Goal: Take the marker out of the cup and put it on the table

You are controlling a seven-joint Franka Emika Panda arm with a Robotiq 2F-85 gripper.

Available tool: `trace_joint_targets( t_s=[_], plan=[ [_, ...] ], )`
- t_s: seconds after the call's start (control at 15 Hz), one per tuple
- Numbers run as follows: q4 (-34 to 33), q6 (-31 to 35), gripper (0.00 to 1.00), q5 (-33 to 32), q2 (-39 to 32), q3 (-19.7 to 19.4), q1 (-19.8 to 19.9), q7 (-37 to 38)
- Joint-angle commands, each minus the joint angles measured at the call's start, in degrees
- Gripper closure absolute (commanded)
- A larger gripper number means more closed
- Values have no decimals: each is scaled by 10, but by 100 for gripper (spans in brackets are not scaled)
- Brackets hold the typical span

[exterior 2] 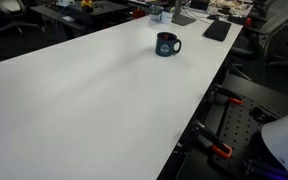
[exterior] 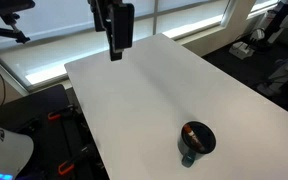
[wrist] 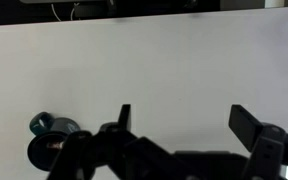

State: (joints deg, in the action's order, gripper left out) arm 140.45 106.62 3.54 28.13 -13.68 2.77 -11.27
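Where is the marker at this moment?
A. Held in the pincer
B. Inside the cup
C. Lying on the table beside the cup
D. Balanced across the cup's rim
B: in an exterior view an orange-red bit of the marker shows inside the rim of the cup, while the pincer is open, empty and well away from the cup.

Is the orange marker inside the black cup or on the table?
Inside: the orange-red marker shows within the rim of the round black cup.
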Motion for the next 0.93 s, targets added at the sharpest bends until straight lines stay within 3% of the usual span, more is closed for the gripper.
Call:
trace_joint_targets(
  t_s=[0.0, 0.27, 0.4, 0.87],
  plan=[
    [-1, -1, 0, 6, -2, 12, 14, -5],
    [0, 7, 0, 7, -1, 14, 13, -3],
    [6, 55, 0, 19, -5, 24, 12, 18],
    [-23, 194, 0, 37, -120, 72, 27, 209]
  ],
)
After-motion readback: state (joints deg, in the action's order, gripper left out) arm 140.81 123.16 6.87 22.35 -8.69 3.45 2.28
